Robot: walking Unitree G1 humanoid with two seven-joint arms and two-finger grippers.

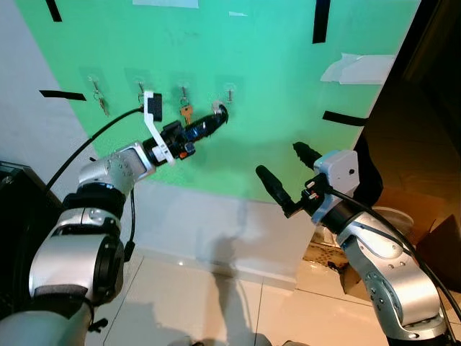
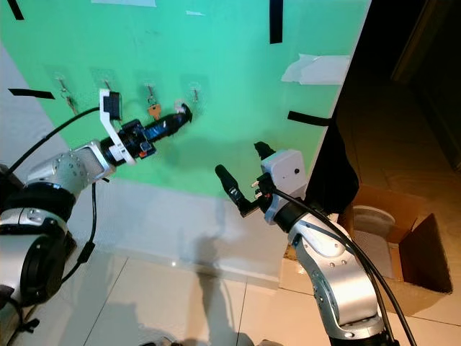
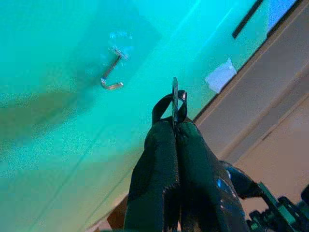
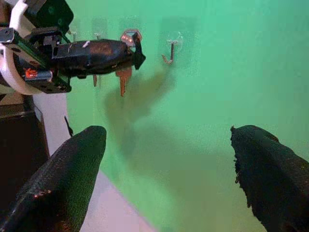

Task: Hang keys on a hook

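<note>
A green board [image 1: 288,108] carries a row of small metal hooks on clear pads. The first three hooks [image 1: 96,88] hold keys; one key [image 1: 186,112] is coppery. The left hand [image 1: 218,114], black fingers pressed shut, pinches a thin flat silver key [image 3: 175,99] edge-on, close beside the bare fourth hook [image 1: 230,94]. The right hand [image 1: 282,171] hangs lower, well apart, fingers spread wide and holding nothing.

Home hallway, green wall panel [image 1: 274,86] with key hooks [image 1: 229,94], tiled floor [image 1: 216,310]
</note>
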